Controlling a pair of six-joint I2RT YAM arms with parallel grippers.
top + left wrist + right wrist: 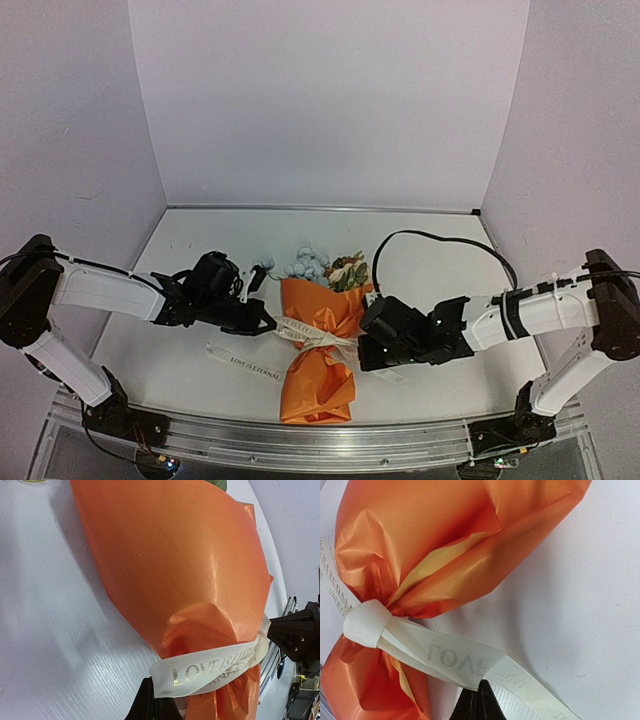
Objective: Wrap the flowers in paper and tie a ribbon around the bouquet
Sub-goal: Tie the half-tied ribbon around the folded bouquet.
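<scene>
The bouquet (320,350) lies in the middle of the table, a cone of orange paper (318,385) with the flowers (318,266) showing at its far, wide end. The white lettered ribbon (315,332) crosses its narrow waist. In the left wrist view the ribbon (210,672) wraps the paper (175,565), and my left gripper (154,700) is shut on the ribbon's left end. In the right wrist view the ribbon (455,660) runs from a knot (366,624) to my right gripper (479,702), which is shut on it. My left gripper (268,324) and right gripper (362,345) flank the waist.
A loose ribbon tail (245,365) lies flat on the table left of the bouquet. A black cable (440,240) loops over the back right of the table. A metal rail (320,445) runs along the near edge, and pale walls close in the back and sides.
</scene>
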